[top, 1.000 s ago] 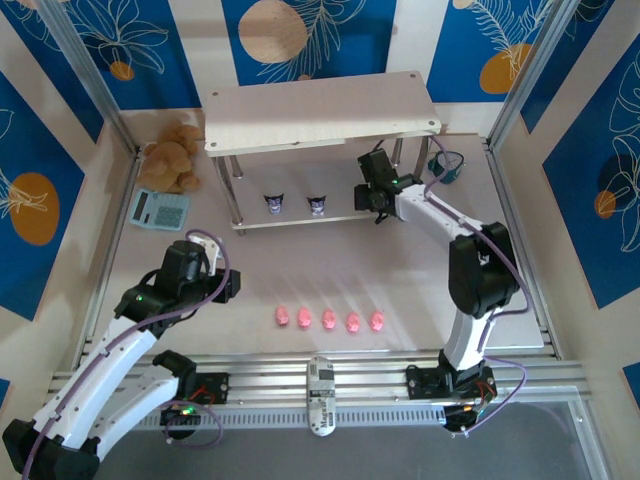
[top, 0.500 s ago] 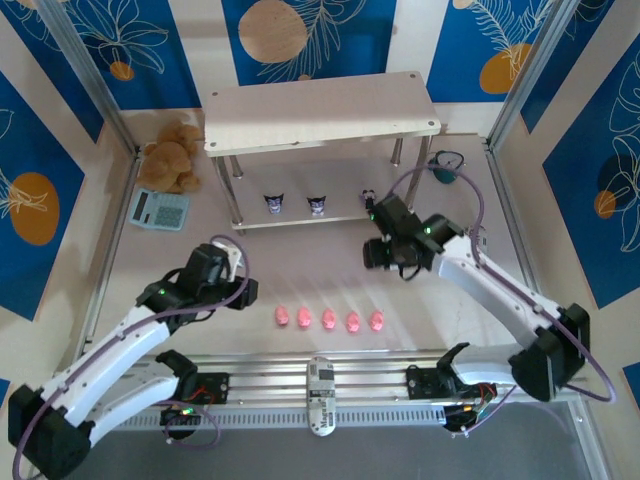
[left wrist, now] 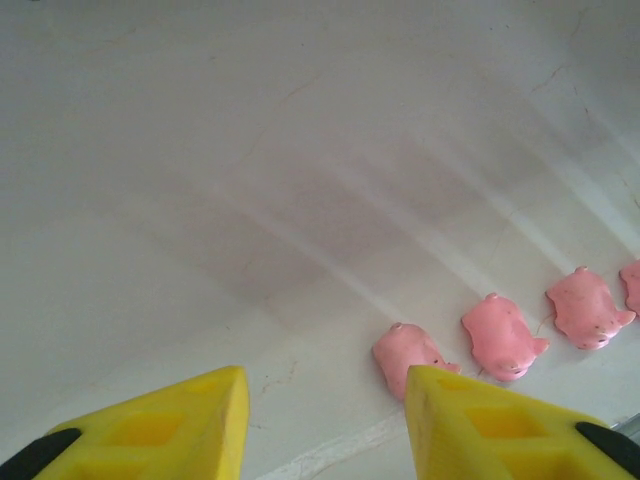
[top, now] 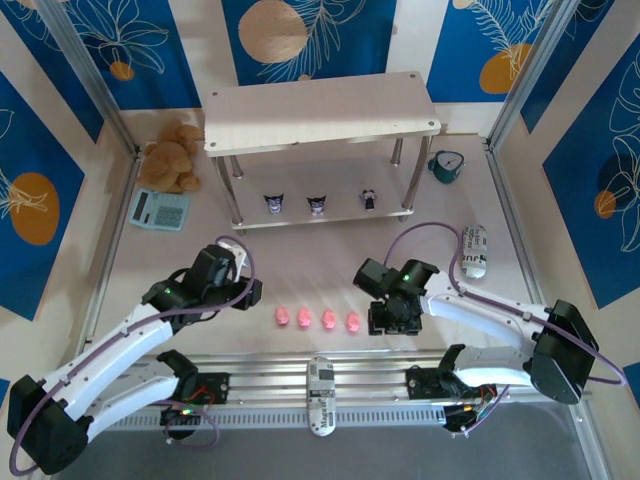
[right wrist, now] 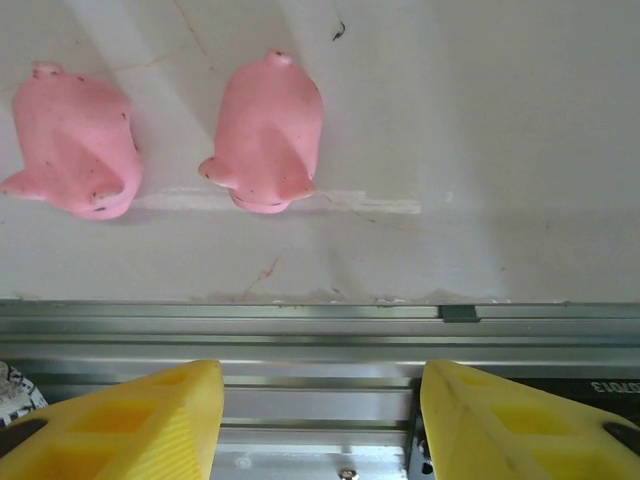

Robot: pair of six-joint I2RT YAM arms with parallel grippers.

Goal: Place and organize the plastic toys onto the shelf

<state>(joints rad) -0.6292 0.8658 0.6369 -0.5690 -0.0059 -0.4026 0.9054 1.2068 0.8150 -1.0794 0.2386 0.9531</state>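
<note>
Top external: we see pigs (top: 329,320) rowed nr table (top: 330,262) near edge, 3 dark figs (top: 317,204) on shelf (top: 320,115) lower board. L gripper (left wrist: 325,400) and R gripper (right wrist: 320,385) both released, empty; R at row's right end.

Overhead view from behind, wrist views low, close, sharing pink pigs (top: 328,320)

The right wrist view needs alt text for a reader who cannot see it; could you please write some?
Two pink pig toys lie side by side on a pale table, just beyond a metal rail. The yellow fingers of the right pincer stand apart at the bottom of the frame, holding nothing.
</note>
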